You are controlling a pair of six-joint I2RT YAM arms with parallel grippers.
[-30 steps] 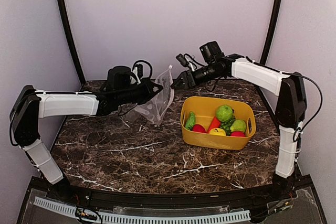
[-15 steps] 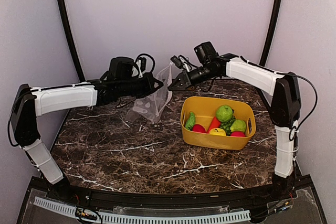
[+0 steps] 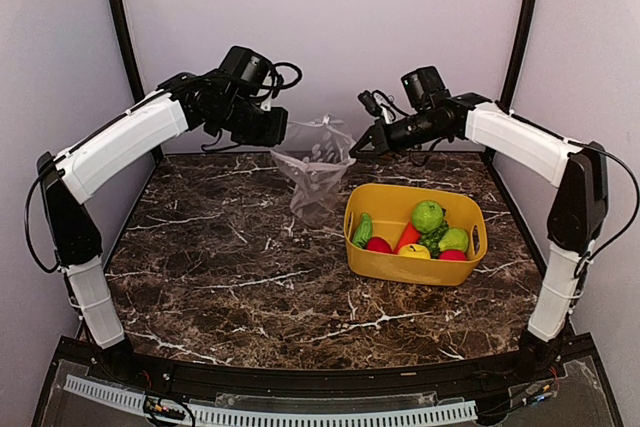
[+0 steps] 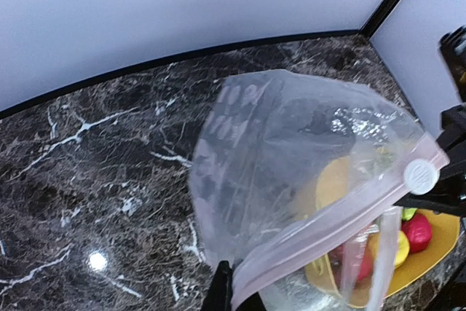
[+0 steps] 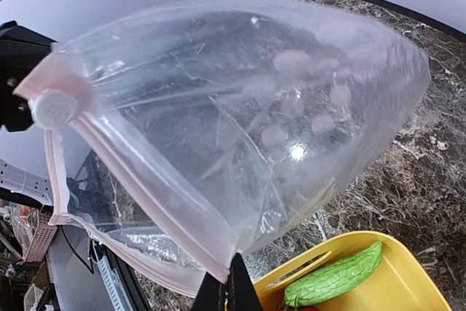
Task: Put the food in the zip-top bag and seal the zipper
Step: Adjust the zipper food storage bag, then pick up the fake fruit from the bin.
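- Far centre, aloft: left gripper (image 3: 277, 133), jaws pinching the zipper (image 4: 320, 234) strip.
- Right gripper (image 3: 357, 149), jaws pinching it too.
- Zip-top bag (image 3: 316, 175): clear, dotted, mouth parted.

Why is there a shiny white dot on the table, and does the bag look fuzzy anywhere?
Left wrist view: the dot is glare on the polished table, and the zip-top bag is smeared along its left edge. Right wrist view: another bright spot shows on or behind the bag, and its printed dots look soft. Top external view: the light is even and everything is fairly sharp.
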